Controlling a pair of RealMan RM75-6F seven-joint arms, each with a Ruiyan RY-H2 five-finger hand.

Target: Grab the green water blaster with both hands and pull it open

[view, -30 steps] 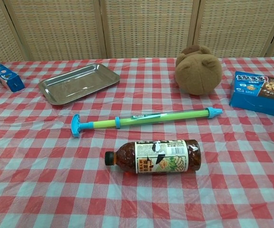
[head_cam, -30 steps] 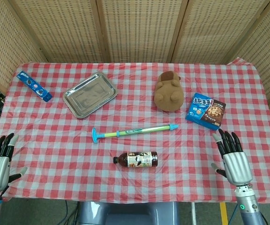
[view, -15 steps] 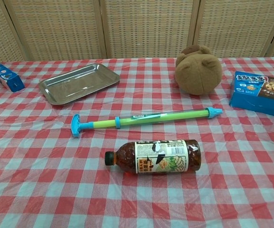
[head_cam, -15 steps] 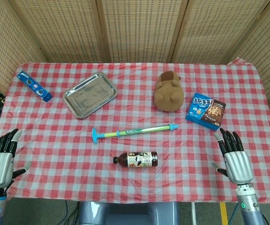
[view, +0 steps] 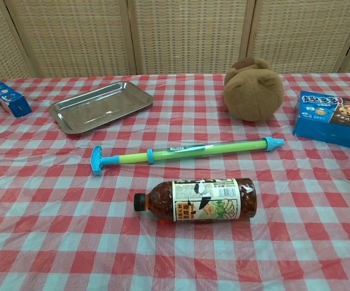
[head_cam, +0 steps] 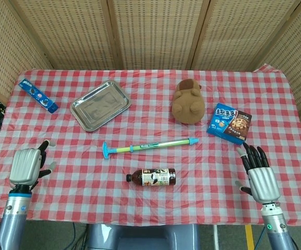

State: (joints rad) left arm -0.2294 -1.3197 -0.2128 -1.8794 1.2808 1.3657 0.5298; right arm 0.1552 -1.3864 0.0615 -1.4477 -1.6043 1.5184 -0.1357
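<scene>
only the head view shows the hands: left hand at 8 o'clock, fingers bent forward and holding nothing; right hand at 4 o'clock, fingers wide and empty. the green water blaster lies mid-surface, well apart from both, just beyond the bottle.

Bare cloth flanks the green water blaster; the bottle lies near, just in front.
</scene>
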